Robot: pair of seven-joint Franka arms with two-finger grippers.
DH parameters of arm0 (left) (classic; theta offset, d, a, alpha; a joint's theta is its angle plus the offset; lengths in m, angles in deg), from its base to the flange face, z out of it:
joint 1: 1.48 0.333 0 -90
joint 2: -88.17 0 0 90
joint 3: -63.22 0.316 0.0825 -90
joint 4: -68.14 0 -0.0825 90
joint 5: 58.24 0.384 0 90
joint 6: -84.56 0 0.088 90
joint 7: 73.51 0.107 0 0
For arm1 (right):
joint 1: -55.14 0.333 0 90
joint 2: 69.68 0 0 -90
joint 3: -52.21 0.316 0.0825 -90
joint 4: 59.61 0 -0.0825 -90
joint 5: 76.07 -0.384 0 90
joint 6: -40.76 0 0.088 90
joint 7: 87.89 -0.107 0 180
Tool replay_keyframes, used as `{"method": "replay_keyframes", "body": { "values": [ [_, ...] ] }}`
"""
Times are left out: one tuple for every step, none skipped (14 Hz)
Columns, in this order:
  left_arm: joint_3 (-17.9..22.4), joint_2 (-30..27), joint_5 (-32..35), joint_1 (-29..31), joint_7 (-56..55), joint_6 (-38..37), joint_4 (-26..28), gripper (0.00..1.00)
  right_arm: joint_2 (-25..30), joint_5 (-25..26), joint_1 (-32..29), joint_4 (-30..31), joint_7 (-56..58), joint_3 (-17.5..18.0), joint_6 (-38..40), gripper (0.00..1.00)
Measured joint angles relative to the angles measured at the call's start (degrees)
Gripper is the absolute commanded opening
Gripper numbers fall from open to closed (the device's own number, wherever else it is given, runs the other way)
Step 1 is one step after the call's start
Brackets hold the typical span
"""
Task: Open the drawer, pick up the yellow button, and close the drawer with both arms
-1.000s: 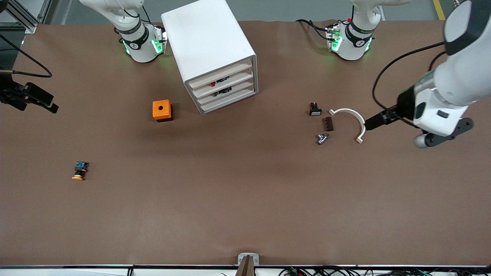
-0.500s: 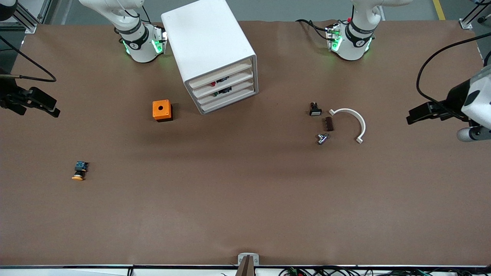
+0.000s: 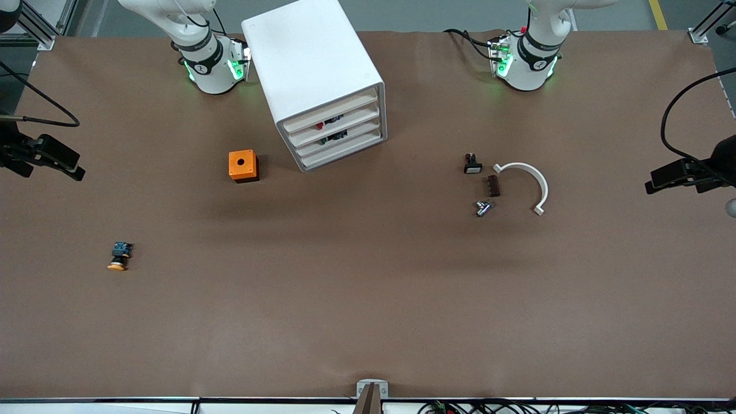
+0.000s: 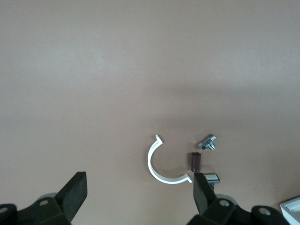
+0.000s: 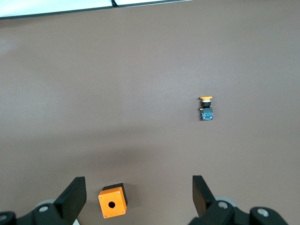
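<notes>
The drawer [image 3: 330, 110], uppermost of three in the white cabinet [image 3: 310, 57], is pushed in flush like the ones under it. The button [image 3: 118, 256] lies on the bare table toward the right arm's end, nearer the front camera than the cabinet; the right wrist view shows this button [image 5: 206, 108] with its orange cap, black body and blue end. My right gripper [image 3: 72, 167] hangs open and empty over the table's edge at the right arm's end; the right gripper [image 5: 137, 197] looks down on the mat. My left gripper [image 3: 655, 183] is open and empty over the left arm's end; this left gripper [image 4: 139, 197] holds nothing.
An orange cube with a hole [image 3: 242, 165] stands beside the cabinet. Toward the left arm's end lie a white curved clip [image 3: 529, 181], a brown piece [image 3: 493, 186], a metal bit [image 3: 483, 207] and a black white-faced part [image 3: 472, 165].
The left arm has swung away from the white clip toward its end of the table, mostly out of the front view. The right gripper has barely shifted. Nothing on the table moved.
</notes>
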Motion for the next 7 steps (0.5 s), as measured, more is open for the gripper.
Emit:
{"method": "replay_keyframes", "body": {
  "values": [
    [-0.11,0.0,0.0,0.32,0.33,0.84,0.0,1.0,-0.02,0.0,0.0,0.0,0.0,-0.01,0.0,1.0],
    [-0.32,0.0,0.0,0.33,0.36,1.78,0.0,1.0,-0.02,0.01,0.0,-0.02,0.0,-0.04,0.0,1.0],
    [-0.65,0.0,0.0,0.26,0.36,2.45,0.0,1.0,-0.04,0.01,0.0,-0.04,0.01,-0.06,0.0,1.0],
    [-0.94,0.0,0.0,0.02,0.34,2.78,0.0,1.0,-0.05,0.02,0.0,-0.09,0.04,-0.07,0.0,1.0],
    [-1.2,-0.02,0.0,-0.25,0.27,2.98,-0.02,1.0,-0.07,0.04,0.0,-0.14,0.06,-0.07,0.0,1.0],
    [-1.53,-0.09,0.0,-0.4,0.23,3.08,-0.07,1.0,-0.08,0.04,0.0,-0.18,0.06,-0.07,0.0,1.0],
    [-1.87,-0.21,0.0,-0.42,0.21,3.1,-0.15,1.0,-0.08,0.04,0.0,-0.2,0.07,-0.06,0.0,1.0]
  ]
}}
